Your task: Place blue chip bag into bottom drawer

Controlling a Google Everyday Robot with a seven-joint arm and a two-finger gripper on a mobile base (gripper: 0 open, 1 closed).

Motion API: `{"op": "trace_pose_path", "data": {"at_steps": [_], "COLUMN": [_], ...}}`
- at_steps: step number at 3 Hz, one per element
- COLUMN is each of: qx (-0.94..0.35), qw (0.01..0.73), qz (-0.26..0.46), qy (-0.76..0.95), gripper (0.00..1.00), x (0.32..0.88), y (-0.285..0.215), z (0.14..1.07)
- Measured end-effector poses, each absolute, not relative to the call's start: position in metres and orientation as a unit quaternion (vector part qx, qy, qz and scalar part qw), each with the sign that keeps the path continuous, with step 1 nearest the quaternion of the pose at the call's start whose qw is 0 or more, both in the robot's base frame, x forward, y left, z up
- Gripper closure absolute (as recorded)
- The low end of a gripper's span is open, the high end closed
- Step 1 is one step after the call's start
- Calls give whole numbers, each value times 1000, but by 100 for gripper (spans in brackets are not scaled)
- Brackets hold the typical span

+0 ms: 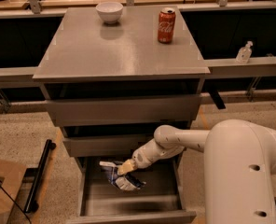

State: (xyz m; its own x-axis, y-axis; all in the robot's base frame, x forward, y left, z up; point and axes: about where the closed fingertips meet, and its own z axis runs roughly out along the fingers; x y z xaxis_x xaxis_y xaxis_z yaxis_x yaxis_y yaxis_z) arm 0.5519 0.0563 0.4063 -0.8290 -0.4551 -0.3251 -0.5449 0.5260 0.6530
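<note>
Jaws: tan, stubby, clenched on the top edge of the blue chip bag, inside the open bottom drawer, toward 7 o'clock from the middle of the view.

Bag: crinkled foil, dark blue with silvery-white patches, lumpy and creased. It hangs from the jaws toward 7 o'clock, tilted, with its lower end down by the drawer floor. Whether it touches the floor, cannot tell.

Arm: smooth, rounded, off-white shell. It runs from the jaws toward 2 o'clock to a bulbous joint, then toward 3 o'clock into the big matte robot body.

Bottom drawer: shallow grey box, flat matte walls, pulled out toward the camera, plain front edge at 6 o'clock.

Middle drawer and top drawer: flat grey fronts, each slightly out, stacked at 12 o'clock of the jaws.

Cabinet surface: smooth grey slab with a faint sheen. White round bowl at its 11 o'clock. Red soda can upright at its 1 o'clock, well apart from the bowl.

Floor: speckled, pale. Black bar lies at 9 o'clock of the drawer, with a brown cardboard box beyond it.
</note>
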Motion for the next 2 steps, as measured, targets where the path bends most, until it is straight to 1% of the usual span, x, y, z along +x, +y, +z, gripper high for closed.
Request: {"op": "trace_pose_path", "data": {"at_steps": [1,2], "qx": [-265,-227], "qw": [85,96], "qz": [396,393], "qy": [875,886], "gripper": [100,100], "x": [557,561], "y": [53,43], "z": [367,319]}}
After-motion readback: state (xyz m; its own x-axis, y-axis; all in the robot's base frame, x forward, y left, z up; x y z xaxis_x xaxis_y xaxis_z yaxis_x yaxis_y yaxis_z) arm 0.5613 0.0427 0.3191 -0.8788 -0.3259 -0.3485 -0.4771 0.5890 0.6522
